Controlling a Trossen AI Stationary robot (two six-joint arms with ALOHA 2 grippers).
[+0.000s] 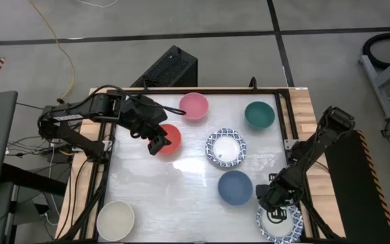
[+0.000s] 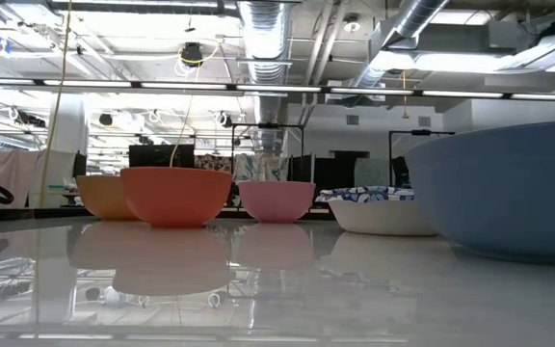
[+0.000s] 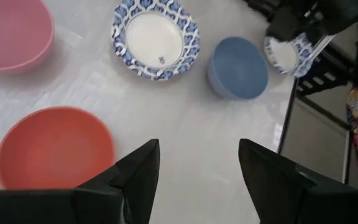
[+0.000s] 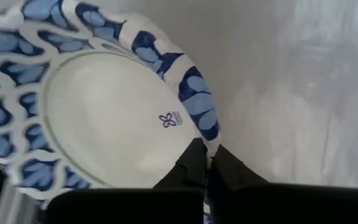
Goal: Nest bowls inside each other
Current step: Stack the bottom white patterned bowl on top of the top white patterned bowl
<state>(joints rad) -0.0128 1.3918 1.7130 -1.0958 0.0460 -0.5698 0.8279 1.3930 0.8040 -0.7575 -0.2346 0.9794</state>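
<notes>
My right gripper [image 1: 274, 203] is shut on a white bowl with a blue-patterned rim [image 1: 279, 224] at the table's near right corner. My left gripper [image 3: 194, 177] hangs open above the table beside the red bowl [image 1: 171, 137], holding nothing. Standing apart on their bases are a pink bowl [image 1: 193, 106], a dark green bowl [image 1: 258, 114], a second patterned bowl [image 1: 225, 148], a blue bowl [image 1: 235, 187] and a cream bowl [image 1: 116, 219]. The low view shows an orange bowl [image 2: 102, 198] behind the red one [image 2: 176, 196]. My right gripper pinches the patterned bowl's rim [image 4: 205, 134] between its two fingers, one finger [image 4: 188, 167] inside the bowl and one [image 4: 232, 171] outside. The fingers come steeply from above. Whether the bowl is lifted off the table I cannot tell.
A dark frame rail [image 1: 286, 122] runs along the table's right side next to the wooden edge [image 1: 307, 115]. Bare tabletop [image 1: 168, 196] lies between the cream bowl and the blue bowl. Cables and a black box [image 1: 168, 68] lie on the floor beyond the far edge.
</notes>
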